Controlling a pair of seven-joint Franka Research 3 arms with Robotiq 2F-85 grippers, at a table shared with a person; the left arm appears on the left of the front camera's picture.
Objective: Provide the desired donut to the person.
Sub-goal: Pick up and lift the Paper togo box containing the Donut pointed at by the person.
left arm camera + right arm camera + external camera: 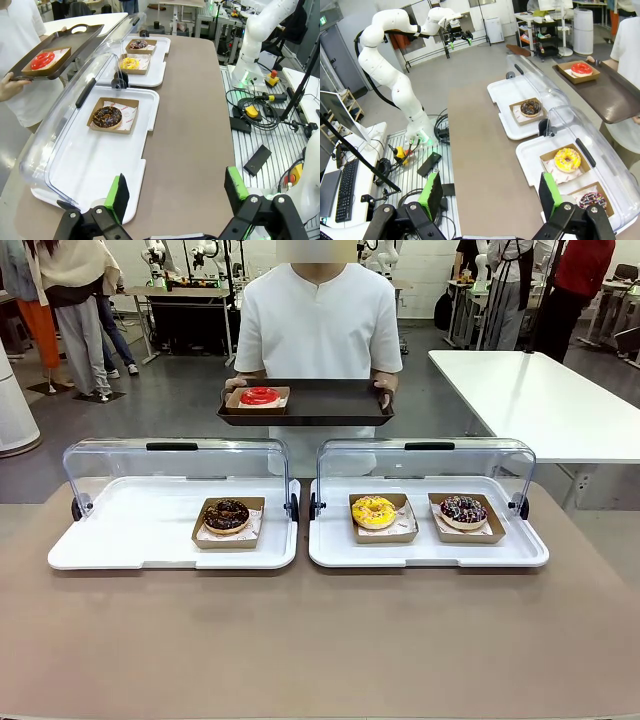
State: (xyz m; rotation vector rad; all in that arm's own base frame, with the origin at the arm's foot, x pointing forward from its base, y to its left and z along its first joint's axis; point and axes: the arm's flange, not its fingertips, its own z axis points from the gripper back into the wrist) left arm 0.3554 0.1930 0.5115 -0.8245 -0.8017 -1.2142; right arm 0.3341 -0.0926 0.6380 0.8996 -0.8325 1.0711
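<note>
The person point(318, 325) in a white shirt stands at the far side holding a dark serving tray point(330, 405) with a red donut point(260, 396) in a cardboard boat. On the table, a chocolate sprinkled donut point(226, 514) lies in the left white tray point(120, 535). A yellow donut point(374, 510) and a dark donut with pale sprinkles point(463, 509) lie in the right white tray point(430, 552). My left gripper point(177, 192) hangs open above the table's near left end, holding nothing. My right gripper point(490, 195) is open above the right end, also holding nothing.
Both white trays have clear domed lids point(180, 465) swung up at the back, on the person's side. Bare brown tabletop point(320, 640) stretches in front of the trays. A white table point(540, 400) stands at the back right. Cables and boxes point(255, 112) lie beside the table.
</note>
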